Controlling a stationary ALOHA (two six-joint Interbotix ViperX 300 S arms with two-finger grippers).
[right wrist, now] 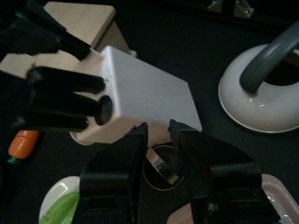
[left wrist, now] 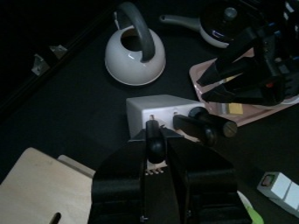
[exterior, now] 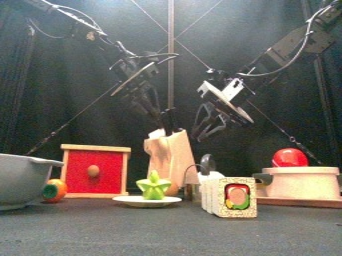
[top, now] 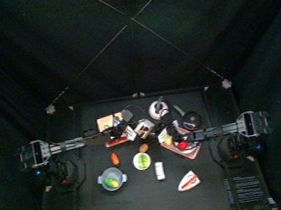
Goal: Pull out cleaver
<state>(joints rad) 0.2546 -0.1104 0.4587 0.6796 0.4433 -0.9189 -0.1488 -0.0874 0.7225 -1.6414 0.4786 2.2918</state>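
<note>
The pale knife block [exterior: 167,160] stands at the table's middle, with black handles [exterior: 163,118] sticking out of its top. It also shows in the left wrist view [left wrist: 158,112] and the right wrist view [right wrist: 140,80]. My left gripper [left wrist: 152,144] is down at the block, its jaws close together on one black handle [left wrist: 152,130], which looks like the cleaver's. Its blade is hidden in the block. My right gripper [right wrist: 158,131] hovers just above the block's right side [exterior: 211,118], jaws a little apart and empty.
A white kettle [left wrist: 135,57] stands behind the block. A red drawer box [exterior: 96,170], a grey bowl [exterior: 20,180] and a carrot [exterior: 54,190] are at the left. A green star on a plate [exterior: 154,186], a sushi piece [exterior: 230,197] and a red ball on a board [exterior: 287,158] stand in front and at the right.
</note>
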